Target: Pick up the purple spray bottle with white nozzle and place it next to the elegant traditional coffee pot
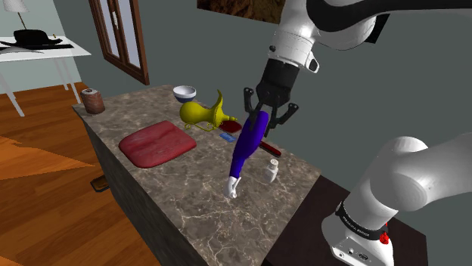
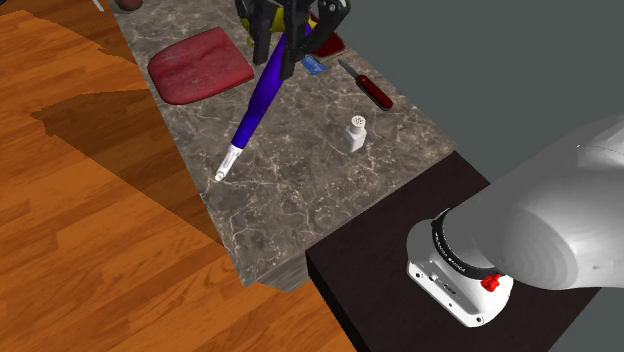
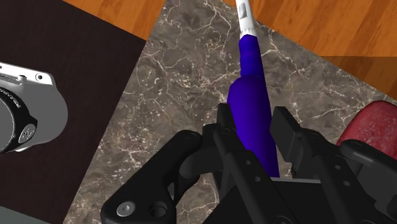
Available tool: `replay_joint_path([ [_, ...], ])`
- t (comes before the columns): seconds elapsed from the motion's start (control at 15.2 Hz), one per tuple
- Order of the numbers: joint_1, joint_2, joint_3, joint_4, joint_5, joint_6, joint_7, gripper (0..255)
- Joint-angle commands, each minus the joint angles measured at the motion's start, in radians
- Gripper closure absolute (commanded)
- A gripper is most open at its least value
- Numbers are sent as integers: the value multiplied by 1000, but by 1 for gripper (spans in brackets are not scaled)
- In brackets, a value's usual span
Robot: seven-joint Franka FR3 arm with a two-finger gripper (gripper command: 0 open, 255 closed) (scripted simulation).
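My gripper (image 1: 261, 121) is shut on the purple spray bottle (image 1: 246, 147), clasping its thick end. The bottle hangs tilted over the marble counter (image 1: 189, 204) with its white nozzle (image 1: 232, 187) pointing down toward the counter's front edge. I cannot tell whether the nozzle touches the stone. The coffee pot (image 1: 200, 113) is yellow and lies on its side just behind the gripper toward the shoulder view's left. In the wrist view the bottle (image 3: 254, 102) runs out from between the black fingers (image 3: 224, 118). The second exterior view shows the bottle (image 2: 262, 90) slanting down from the gripper (image 2: 290, 45).
A red cushion (image 1: 156, 143) lies left of the bottle. A white bowl (image 1: 184, 93) and a brown can (image 1: 94, 100) sit further back. A small white shaker (image 1: 271, 172), a red pocket knife (image 2: 372, 88) and a small blue object (image 2: 314, 65) lie near the gripper. The black stand (image 2: 390, 260) adjoins the counter.
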Motion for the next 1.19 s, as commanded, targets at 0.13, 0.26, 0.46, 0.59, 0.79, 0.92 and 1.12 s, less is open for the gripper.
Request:
replay_joint_path([
  [0.13,-4,1,-12,53,-14,-50,18,255],
  [0.26,-5,2,-18,80,-19,-74,27,255],
  [0.46,-7,6,-25,121,-27,-109,40,255],
  [0.59,-9,10,-30,149,-32,-132,49,255],
  [0.79,-10,18,-37,193,-39,-166,62,255],
  [0.92,-11,23,-42,223,-44,-189,71,255],
  [1.12,-20,62,-52,269,-57,-201,65,255],
])
